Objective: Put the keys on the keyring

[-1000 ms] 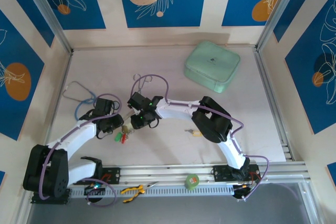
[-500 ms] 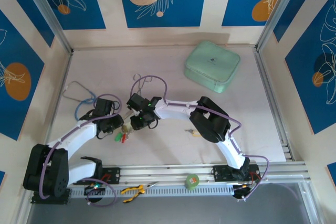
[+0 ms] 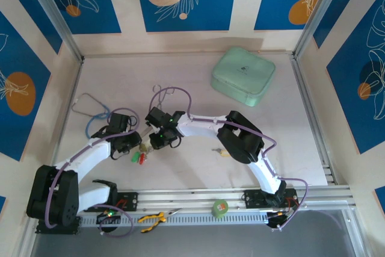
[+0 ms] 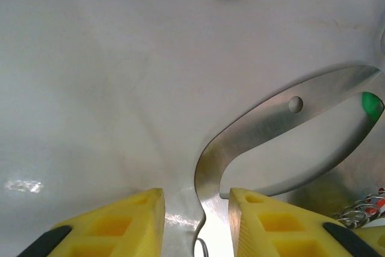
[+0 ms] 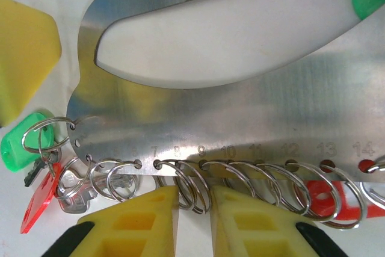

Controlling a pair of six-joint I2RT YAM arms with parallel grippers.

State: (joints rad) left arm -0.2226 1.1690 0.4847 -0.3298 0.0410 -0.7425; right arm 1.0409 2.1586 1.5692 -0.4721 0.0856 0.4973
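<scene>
Nearest in the scene, a green-headed key (image 5: pixel 18 147) and a red-headed key (image 5: pixel 37 204) hung at the left end of the keyring (image 5: pixel 240 118). The keyring was a flat silvery steel plate with a curved cut-out and a row of numbered holes, each carrying a small wire loop. A yellow-headed key (image 3: pixel 224 152) lay loose on the pale counter (image 3: pixel 283 118), well apart to the right.

The right end effector (image 5: pixel 194 192) had its yellow fingers drawn close on a split ring (image 5: pixel 191 179), still closing with a gap around it, so it was not yet clamped. The rings crowded together, so a good grip would take one ring alone and pull gently, without twisting the plate.

The left end effector (image 4: pixel 195 195) stood partly apart with the plate's narrow tail between its fingers. The tail lay against one finger with a gap to the other, so I could not tell whether it was gripped. It needed to hold the plate level.

The left arm sloped from its near-left base toward the centre. The right arm folded at its elbow, its forearm running left to meet the other.
</scene>
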